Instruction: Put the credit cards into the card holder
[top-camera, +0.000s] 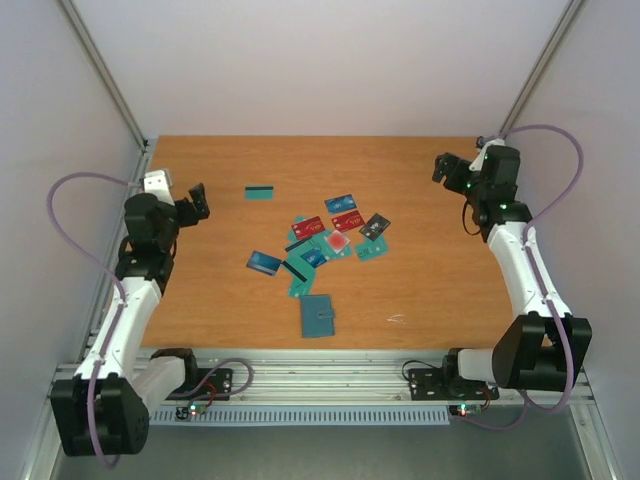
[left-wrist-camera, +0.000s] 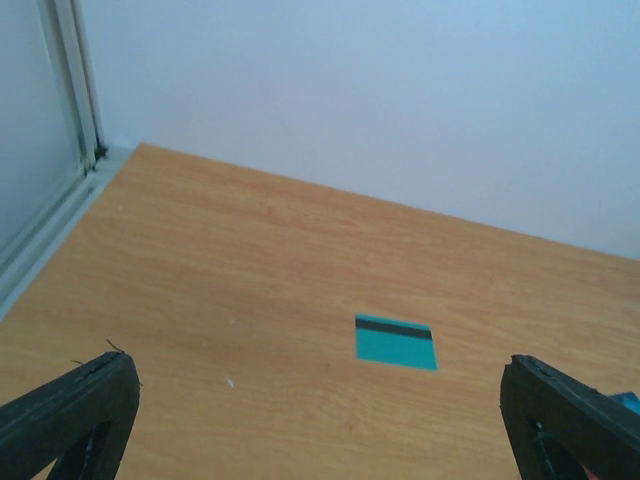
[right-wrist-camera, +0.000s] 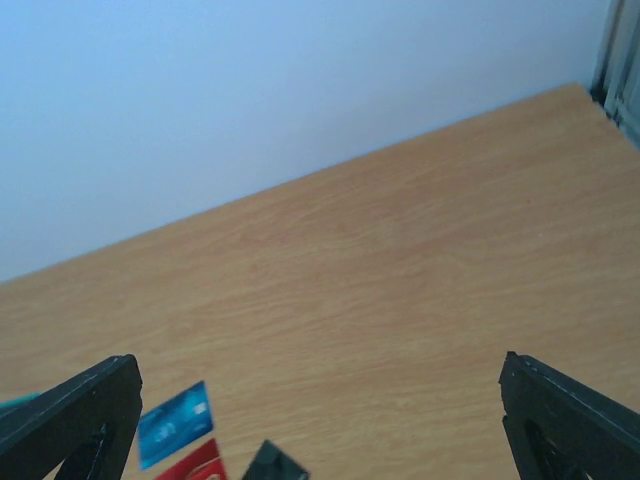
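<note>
The dull teal folding card holder (top-camera: 319, 316) lay closed by the near edge of the surface (top-camera: 225, 300); left hand (top-camera: 200, 201) and right hand (top-camera: 442, 166) gaped wide, empty.

No legible text or numbers on the credit cards (top-camera: 308, 227) or card holder (top-camera: 319, 316)

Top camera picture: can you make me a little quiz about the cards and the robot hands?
1. Fill in: the left gripper and right gripper both stand ___, holding nothing.
2. Which is closer to the lone striped teal card? A: left gripper. B: right gripper.
3. True or false: the card holder lies nearer the near edge of the table than any of the scattered credit cards.
Key: 1 open; 2 A; 3 true.
</note>
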